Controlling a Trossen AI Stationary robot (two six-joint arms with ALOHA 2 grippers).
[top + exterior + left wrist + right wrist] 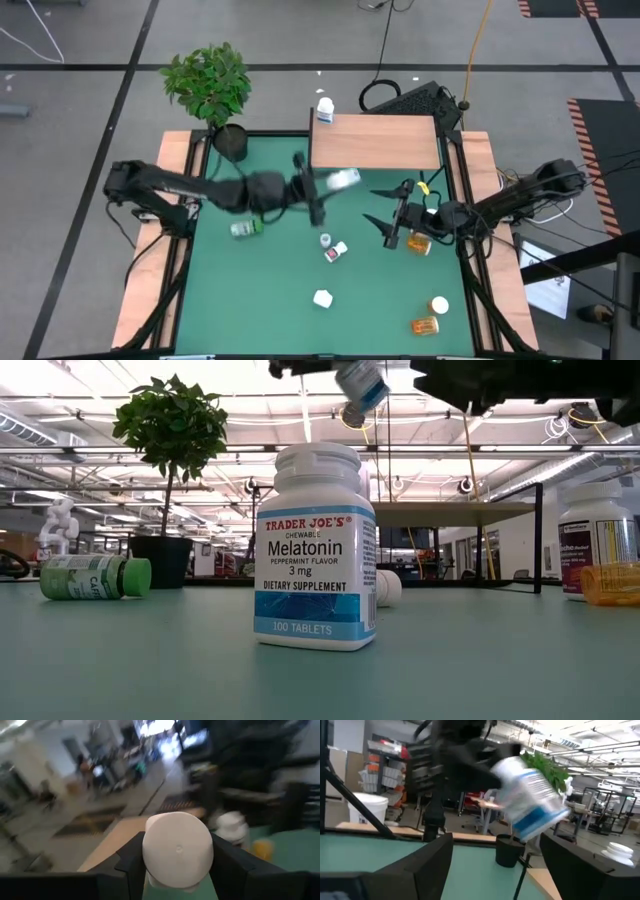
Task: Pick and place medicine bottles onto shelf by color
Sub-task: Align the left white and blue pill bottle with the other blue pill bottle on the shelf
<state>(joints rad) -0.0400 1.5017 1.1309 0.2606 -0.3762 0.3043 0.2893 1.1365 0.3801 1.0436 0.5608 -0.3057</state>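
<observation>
My left gripper (318,198) is shut on a white bottle with a blue label (343,180), above the green mat near the shelf's near left corner. The bottle also shows in the left wrist view (177,847) and, tilted, in the right wrist view (532,800). The light-wood shelf (375,142) stands at the far edge, with one white bottle (325,108) at its far left corner. My right gripper (388,213) is open and empty over the mat's right part, next to an amber bottle (418,243). A white Melatonin bottle (315,545) stands upright on the mat. My left gripper pinches the white bottle between its two fingers (131,862), one on each side of its round white end (150,865). The bottle reaches out beyond the fingers toward the table's right. It is tilted and lifted clear of the mat.
A green-capped bottle (245,228) lies on its side at the mat's left. Two small bottles (333,248) lie mid-mat. An amber bottle (425,325) and a white one (438,305) are at the near right. A potted plant (212,90) stands at the far left corner.
</observation>
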